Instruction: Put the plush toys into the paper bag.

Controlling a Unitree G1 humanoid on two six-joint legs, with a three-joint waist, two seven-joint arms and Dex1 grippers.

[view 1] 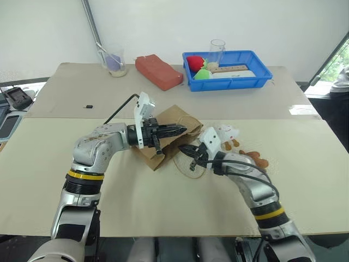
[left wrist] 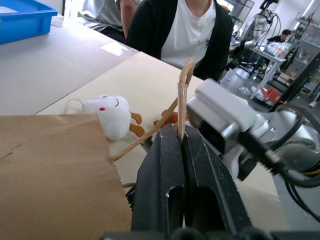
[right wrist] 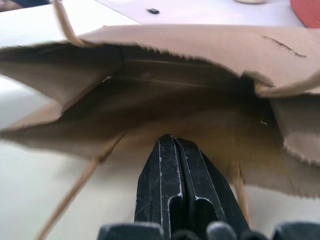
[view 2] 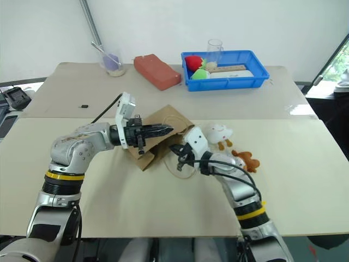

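We have the paper bag [view 1: 163, 143] lying on its side near the middle of the surface [view 1: 163, 202], its mouth turned toward the right hand [view 1: 190, 152]. The left hand [view 1: 175, 130] is clenched on the upper twine handle [left wrist: 184, 95], lifting the top lip so the mouth gapes; in the left wrist view the twine runs up between its black fingers [left wrist: 162, 175].

The right hand sits at the lower lip, fingers pressed together. From the right wrist view its tips lie right at the lower edge of the opening, but we cannot tell whether they pinch paper, the lower twine handle [view 1: 191, 169], or nothing.

The two plush toys wait on the surface just beyond the mouth: the white plush toy [view 2: 219, 134] closest to it, the brown-orange plush toy [view 2: 246, 160] a little further, beside the right forearm.

The step in hand, as we judge it, is opening the bag wide enough to load. To do it well we keep the top handle raised and steady, and spread the lower lip away from it. We avoid tugging hard, since thin twine can tear from the paper. Once the mouth holds its shape, the white toy is the easier first pick.
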